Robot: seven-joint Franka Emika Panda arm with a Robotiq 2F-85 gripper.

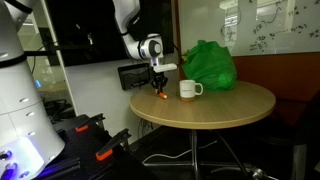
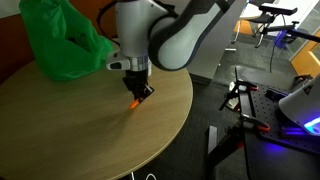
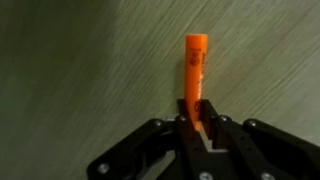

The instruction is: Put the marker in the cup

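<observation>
The orange marker [image 3: 195, 68] is found clamped in the gripper [image 3: 197, 112] close over the round table [image 1: 225, 108] near its edge, so the grasp step is judged in hand, and a lift and carry above the white cup [image 1: 188, 89], standing nearby, is called for next.

Table top [image 3: 70, 60]: light wood with fine visible grain, smooth, low-sheen finish, the same in both exterior views; marker [image 3: 196, 65]: orange plastic, smooth, with a faint gloss along the barrel. Gripper [image 3: 198, 112]: black, matt, hard-surfaced parts, plastic or coated metal not distinguishable; arm [image 2: 190, 30] shells: white, smooth, glossy plastic showing highlights. Cup [image 1: 189, 90]: white, smooth and glossy, ceramic in appearance; bag [image 1: 210, 65]: green, soft, heavily creased, slight sheen, cloth or thin plastic cannot be told.
</observation>
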